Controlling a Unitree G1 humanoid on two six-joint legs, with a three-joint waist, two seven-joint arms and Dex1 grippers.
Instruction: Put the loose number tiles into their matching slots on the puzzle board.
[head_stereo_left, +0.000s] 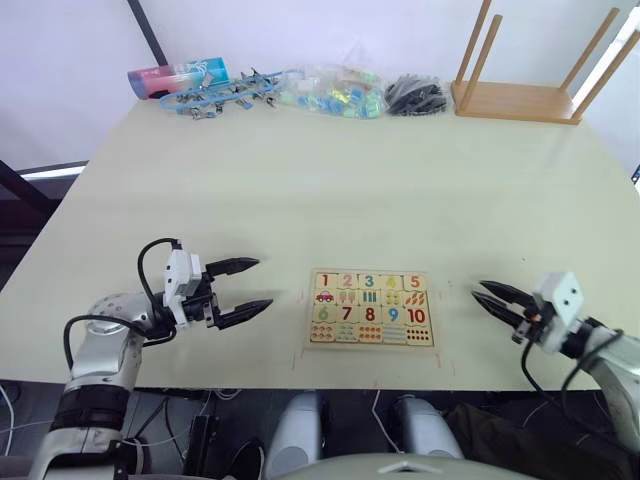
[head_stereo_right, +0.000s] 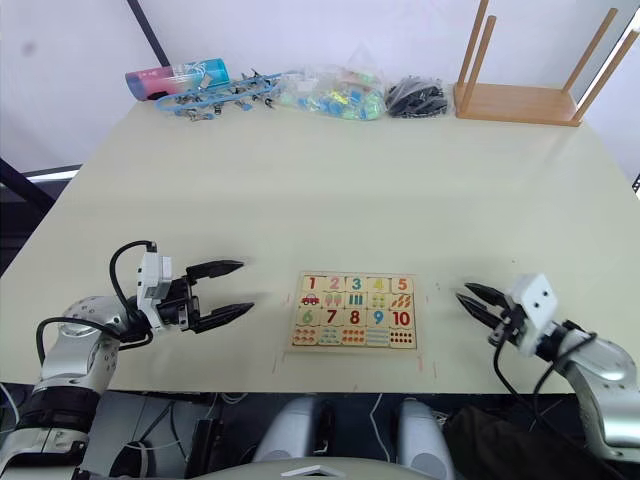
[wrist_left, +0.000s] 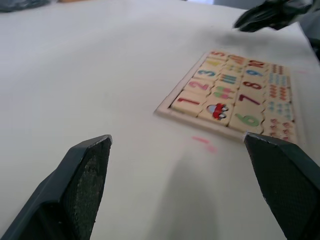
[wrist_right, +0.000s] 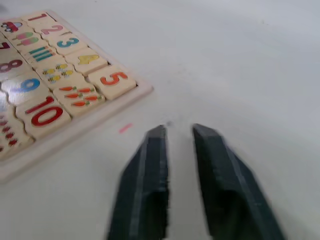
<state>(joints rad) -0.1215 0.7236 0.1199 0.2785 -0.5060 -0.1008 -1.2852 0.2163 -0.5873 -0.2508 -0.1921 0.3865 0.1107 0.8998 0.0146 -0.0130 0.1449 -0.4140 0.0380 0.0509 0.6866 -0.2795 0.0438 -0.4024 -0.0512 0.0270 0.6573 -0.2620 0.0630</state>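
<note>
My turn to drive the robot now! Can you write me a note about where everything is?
Left end effector: open, empty, above the table left of the puzzle board.
Right end effector: fingers slightly apart, empty, to the board's right.
Number tiles 1 to 5 all sit in the slots of the board's top row; no loose tile lies on the table.
Done: all five appear placed.
Left: probably nothing; just check they sit flat.

One puzzle board (head_stereo_left: 370, 344). Number tiles (head_stereo_left: 369, 281) 1–5: five, all seated in top row. Two grippers: left (head_stereo_left: 250, 287), right (head_stereo_left: 482, 293). One upturned stool (head_stereo_left: 520, 100), 1 o'clock.
</note>
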